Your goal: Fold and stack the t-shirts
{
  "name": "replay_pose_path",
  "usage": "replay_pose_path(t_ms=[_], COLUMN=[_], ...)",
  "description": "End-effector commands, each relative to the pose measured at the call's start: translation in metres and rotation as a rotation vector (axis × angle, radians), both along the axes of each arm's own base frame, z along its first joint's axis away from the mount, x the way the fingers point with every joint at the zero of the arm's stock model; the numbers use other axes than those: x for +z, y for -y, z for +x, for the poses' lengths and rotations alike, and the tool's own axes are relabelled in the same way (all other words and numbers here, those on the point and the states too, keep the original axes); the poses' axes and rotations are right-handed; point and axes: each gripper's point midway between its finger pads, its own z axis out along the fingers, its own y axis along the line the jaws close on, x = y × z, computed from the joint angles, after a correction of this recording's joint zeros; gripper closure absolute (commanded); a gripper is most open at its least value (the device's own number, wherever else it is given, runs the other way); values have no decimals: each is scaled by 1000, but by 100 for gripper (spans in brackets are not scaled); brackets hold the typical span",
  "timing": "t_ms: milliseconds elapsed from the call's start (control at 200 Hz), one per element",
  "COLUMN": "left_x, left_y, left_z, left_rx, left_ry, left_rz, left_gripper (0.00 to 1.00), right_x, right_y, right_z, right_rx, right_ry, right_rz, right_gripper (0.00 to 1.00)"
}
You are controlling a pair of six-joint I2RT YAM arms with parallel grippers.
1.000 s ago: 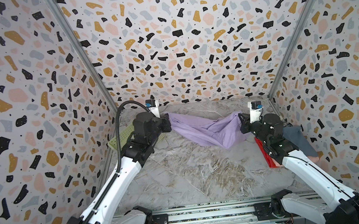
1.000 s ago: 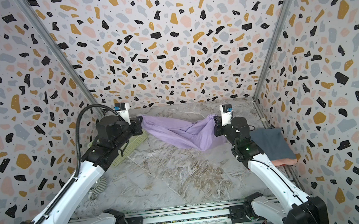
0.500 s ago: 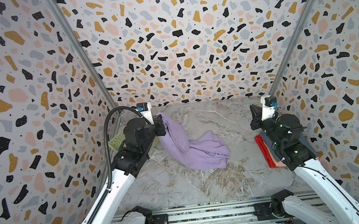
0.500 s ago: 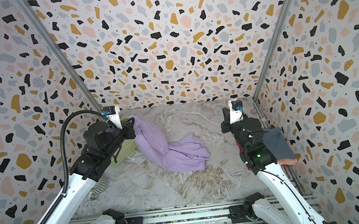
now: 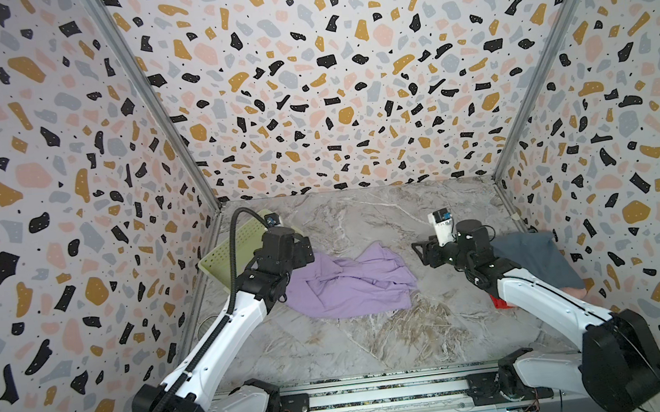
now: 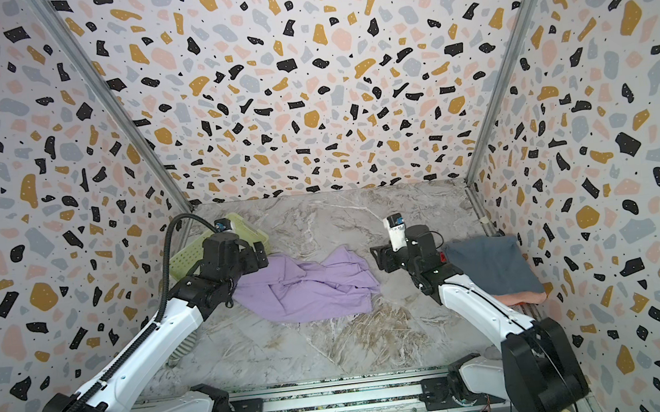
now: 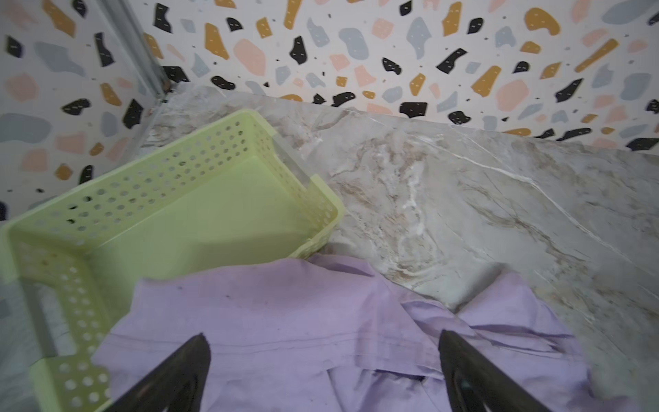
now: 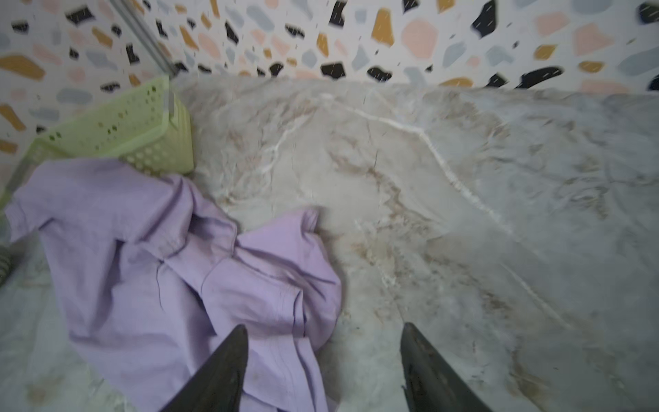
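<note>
Left gripper (image 7: 322,333) is seen with jaws spread wide and nothing held between them; it is placed over the left end of the lavender t-shirt (image 5: 349,284), and contact with the cloth cannot be told. Right gripper (image 8: 324,325) is also seen parted, nothing gripped, held above the desk (image 5: 376,348) just beside the shirt's right end, with one finger (image 8: 221,367) overlapping cloth in the wrist view. Lavender t-shirt is laid crumpled and unfolded on the desk, left of the middle, its left end draped against the near corner of the pale green basket (image 7: 178,142), which is set at the far left corner. Blue-grey t-shirt (image 6: 489,265) is stacked folded at the right edge, on a salmon pink one (image 6: 522,299); a red edge (image 5: 497,302) is seen under the right arm, beside that stack
</note>
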Motion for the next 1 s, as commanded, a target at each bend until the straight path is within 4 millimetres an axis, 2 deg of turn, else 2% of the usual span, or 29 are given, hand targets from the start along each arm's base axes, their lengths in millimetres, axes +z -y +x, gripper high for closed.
replay_pose_path(t_ms=[0,65,155,245,320,476,516,596,621,716,796,826,846,926,996], left_x=[-19,-39,-72,-104,-126,-150,-152,-156,-156,-158,-154,-151,-148,-134,-113], left_y=[59,84,101,111,115,120,120,121,120,114,114,113,113,107,104], left_z=[-2,-2,2,6,10,21,24,27,29,32,34,35,36,38,39], left_rx=[-219,-279,-287,-288,-279,-274,-271,-262,-255,-227,-220,-220,-217,-195,-194], left_ry=[-34,-77,-146,-206,-241,-260,-261,-258,-255,-251,-241,-234,-227,-201,-171], left_rz=[-84,-150,-175,-152,-118,-88,-83,-79,-76,-53,-51,-49,-47,-36,-38], left_gripper=[0,1,7,20,25,35,39,50,53,67,84,91,100,100,100], right_x=[-7,-21,-39,-53,-62,-78,-80,-81,-82,-81,-71,-65,-60,-44,-25], right_y=[-25,-32,-39,-43,-47,-55,-56,-59,-59,-59,-58,-57,-55,-50,-43], right_z=[-2,0,4,6,6,10,11,14,16,20,22,24,25,30,34], right_rx=[79,99,114,129,145,161,161,159,155,145,141,133,126,98,60], right_ry=[-6,-36,-81,-114,-132,-166,-169,-167,-166,-162,-123,-100,-86,-30,28], right_rz=[29,39,34,27,27,34,37,42,41,37,41,41,41,31,24], right_gripper=[30,30,31,32,32,35,36,46,51,80,94,97,99,100,100])
